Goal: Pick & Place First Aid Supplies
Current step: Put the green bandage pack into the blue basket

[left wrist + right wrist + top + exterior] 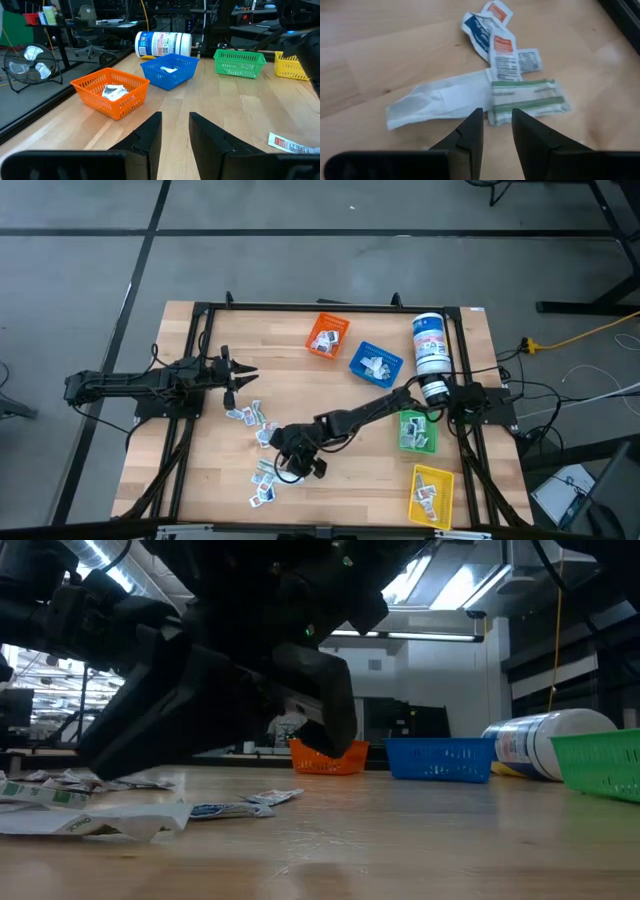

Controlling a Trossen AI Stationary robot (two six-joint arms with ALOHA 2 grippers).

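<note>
From above, my right hand reaches low across the pale wooden surface into the scattered small flat white first aid packets, which lie in a loose trail near the front edge. My left hand waits at the left side, above the trail's far end. A small orange plastic bin, a blue plastic bin, a green plastic bin and a yellow plastic bin line the right half, with a tall white cylindrical canister lying on its side by the right rail. Bare wood lies open between the packets and the bins.

At surface level, my dark right arm fills most of the view; packets lie flat at the left, and the bins and the canister stand well beyond.

My left wrist camera shows my fingers parted around nothing, with the orange bin ahead holding packets.

My right wrist camera shows my fingers slightly apart and gripping nothing, poised just over a green-striped packet that rests against a long white wrapper.
</note>
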